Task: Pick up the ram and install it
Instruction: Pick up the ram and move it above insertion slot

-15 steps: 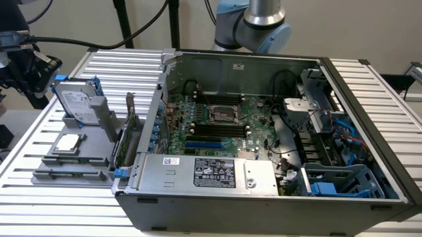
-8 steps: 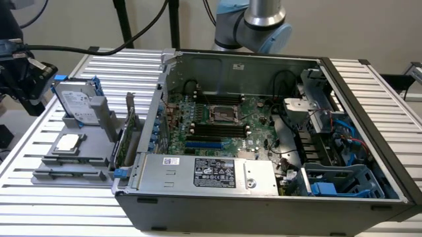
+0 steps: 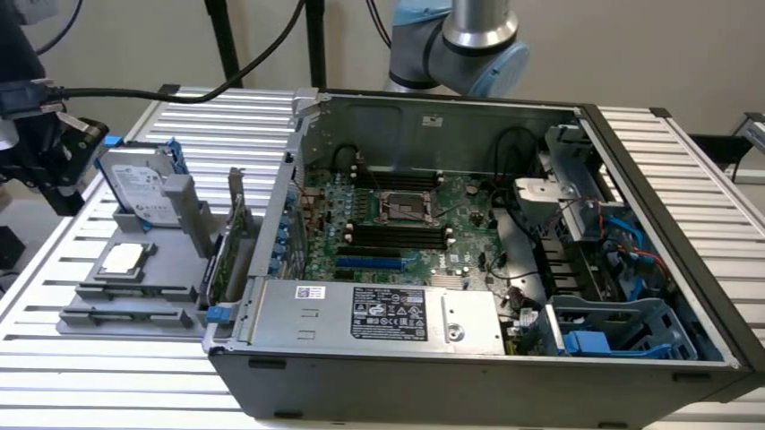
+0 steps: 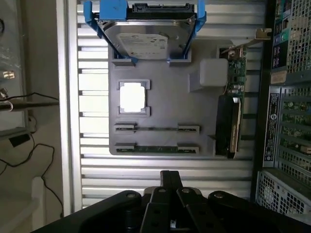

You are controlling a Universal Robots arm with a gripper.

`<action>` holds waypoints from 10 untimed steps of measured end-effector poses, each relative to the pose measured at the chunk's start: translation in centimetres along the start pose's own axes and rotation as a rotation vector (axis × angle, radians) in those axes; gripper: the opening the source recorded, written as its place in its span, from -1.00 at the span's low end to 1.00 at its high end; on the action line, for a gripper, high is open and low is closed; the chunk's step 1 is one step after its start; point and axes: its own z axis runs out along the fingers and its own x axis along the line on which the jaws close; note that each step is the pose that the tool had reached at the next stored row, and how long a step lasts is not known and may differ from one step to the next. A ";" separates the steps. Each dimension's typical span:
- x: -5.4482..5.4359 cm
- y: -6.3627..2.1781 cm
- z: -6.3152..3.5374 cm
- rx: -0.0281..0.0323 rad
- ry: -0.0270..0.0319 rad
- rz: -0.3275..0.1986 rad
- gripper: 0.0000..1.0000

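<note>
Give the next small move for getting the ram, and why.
Probably lower the tool toward the ram, lining up over its length: the ram lies in the gray tray's slot nearest the tool, and the tool hangs apart from it.

The pincer [image 4: 170,180] runs off the wrist view's edge, much of its body out of frame. In the tray [image 4: 165,104] slot nearest the pincer, the ram [image 4: 155,149] shows edge-on as a thin dark-green strip, its chips impossible to make out. Farthest from the pincer, the hard drive [image 4: 146,34] is cropped by the frame, as is the computer case [image 4: 286,121] alongside. In the exterior view, the arm [image 3: 460,40] is cut off by the upper edge.
</note>
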 end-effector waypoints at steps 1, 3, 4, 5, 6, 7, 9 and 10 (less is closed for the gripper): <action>0.0 0.00 0.05 -0.0003 -0.0005 -0.018 -0.79; 0.0 0.00 0.18 -0.0010 -0.0015 -0.054 -0.79; 0.0 0.01 0.23 -0.0013 -0.0020 -0.072 -0.79; 0.0 0.01 0.29 -0.0020 -0.0026 -0.090 -0.79; 0.0 0.01 0.31 -0.0029 -0.0029 -0.108 -0.79; 0.0 0.01 0.35 -0.0040 -0.0035 -0.126 -0.79; 0.0 0.01 0.41 -0.0061 -0.0047 -0.164 -0.79; 0.0 0.01 0.43 -0.0070 -0.0052 -0.181 -0.79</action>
